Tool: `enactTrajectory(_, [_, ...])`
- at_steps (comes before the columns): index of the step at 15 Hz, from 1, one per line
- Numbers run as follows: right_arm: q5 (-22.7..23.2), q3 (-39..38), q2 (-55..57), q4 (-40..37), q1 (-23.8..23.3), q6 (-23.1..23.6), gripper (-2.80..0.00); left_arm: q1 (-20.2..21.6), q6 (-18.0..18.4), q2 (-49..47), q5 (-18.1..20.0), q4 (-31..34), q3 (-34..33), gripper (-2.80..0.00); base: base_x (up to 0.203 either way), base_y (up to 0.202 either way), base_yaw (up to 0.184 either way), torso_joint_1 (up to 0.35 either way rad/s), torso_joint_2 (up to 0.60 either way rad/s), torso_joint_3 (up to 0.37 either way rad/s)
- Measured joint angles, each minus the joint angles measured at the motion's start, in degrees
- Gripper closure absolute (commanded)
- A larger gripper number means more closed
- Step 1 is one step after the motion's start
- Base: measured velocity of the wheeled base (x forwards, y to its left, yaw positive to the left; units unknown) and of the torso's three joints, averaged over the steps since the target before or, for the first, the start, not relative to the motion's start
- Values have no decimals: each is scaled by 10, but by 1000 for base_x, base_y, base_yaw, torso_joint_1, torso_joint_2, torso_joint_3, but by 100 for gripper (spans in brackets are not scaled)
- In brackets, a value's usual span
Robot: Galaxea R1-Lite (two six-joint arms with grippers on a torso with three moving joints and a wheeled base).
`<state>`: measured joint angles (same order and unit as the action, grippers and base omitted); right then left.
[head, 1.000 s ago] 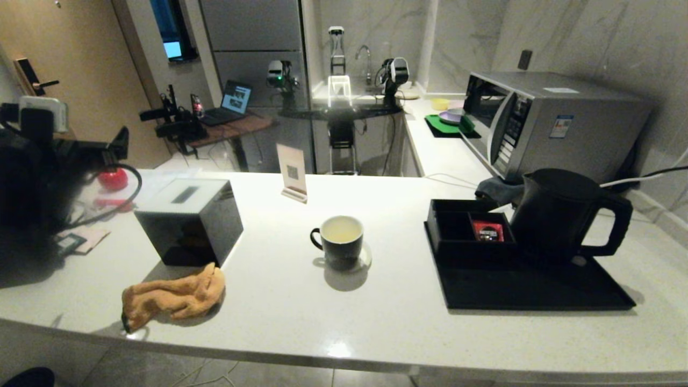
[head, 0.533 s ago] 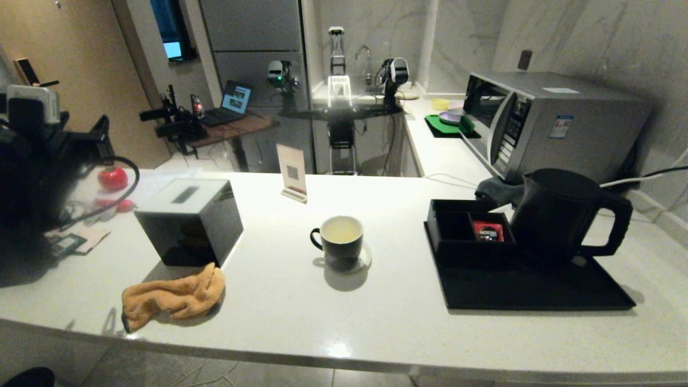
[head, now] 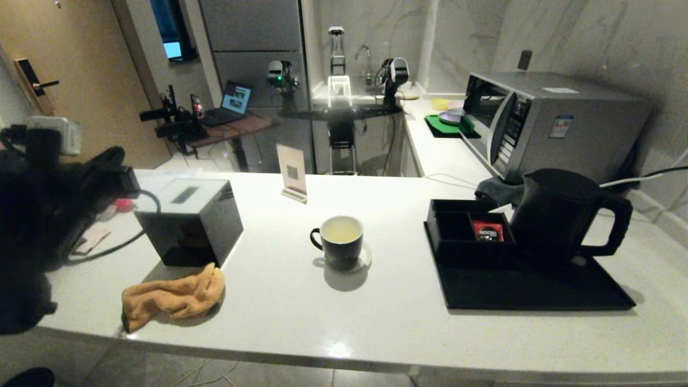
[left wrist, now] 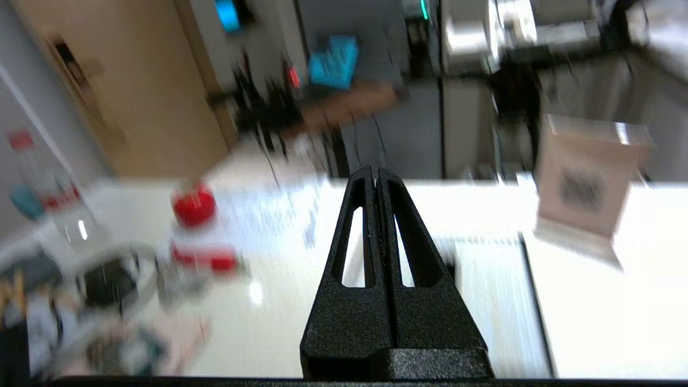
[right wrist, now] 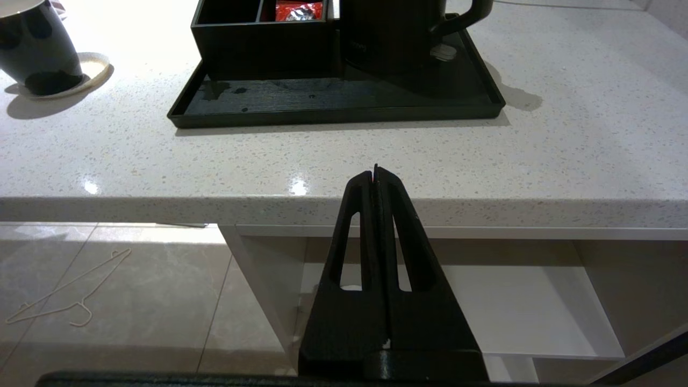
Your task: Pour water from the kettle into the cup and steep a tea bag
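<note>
Cup (head: 338,239) with pale water (head: 340,230) stands mid-counter on a coaster (head: 364,259); kettle (head: 559,214) sits on the black tray (head: 532,293) to its right. Left gripper (left wrist: 374,177) raised over the counter's left end, fingers together. Right gripper (right wrist: 374,173) above the counter's front edge (right wrist: 344,207), fingers together.

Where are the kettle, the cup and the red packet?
kettle (head: 553,215), head view, on its body.
cup (head: 339,248), head view, on its outer wall.
red packet (head: 488,231), head view, on its face.
</note>
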<state>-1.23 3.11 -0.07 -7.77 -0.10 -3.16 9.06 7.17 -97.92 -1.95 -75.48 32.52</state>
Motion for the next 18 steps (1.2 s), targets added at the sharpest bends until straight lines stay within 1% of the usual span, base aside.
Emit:
enactTrajectory(2, [0, 0, 0, 0, 0, 0, 0, -3, -8, 52, 1, 30, -71, 0, 0, 0, 0, 0, 0, 0])
enactTrajectory(4, [0, 0, 0, 0, 0, 0, 0, -5, -12, 118, 11, 85, -131, 0, 0, 0, 0, 0, 0, 0])
enactTrajectory(7, [0, 0, 0, 0, 0, 0, 0, -5, -13, 244, 60, 227, -193, 0, 0, 0, 0, 0, 0, 0])
enactTrajectory(9, [0, 0, 0, 0, 0, 0, 0, -7, -14, 345, 84, 350, -221, 0, 0, 0, 0, 0, 0, 0])
enactTrajectory(10, [0, 0, 0, 0, 0, 0, 0, -11, -15, 393, 89, 407, -237, 0, 0, 0, 0, 0, 0, 0])
enactTrajectory(13, [0, 0, 0, 0, 0, 0, 0, -49, -33, 540, 87, 547, -291, 0, 0, 0, 0, 0, 0, 0])
enactTrajectory(15, [0, 0, 0, 0, 0, 0, 0, -82, -52, 640, 72, 631, -309, 0, 0, 0, 0, 0, 0, 0])
enactTrajectory(17, [0, 0, 0, 0, 0, 0, 0, -96, -61, 731, 51, 700, -318, 0, 0, 0, 0, 0, 0, 0])
enactTrajectory(18, [0, 0, 0, 0, 0, 0, 0, -93, -62, 772, 42, 727, -321, 0, 0, 0, 0, 0, 0, 0])
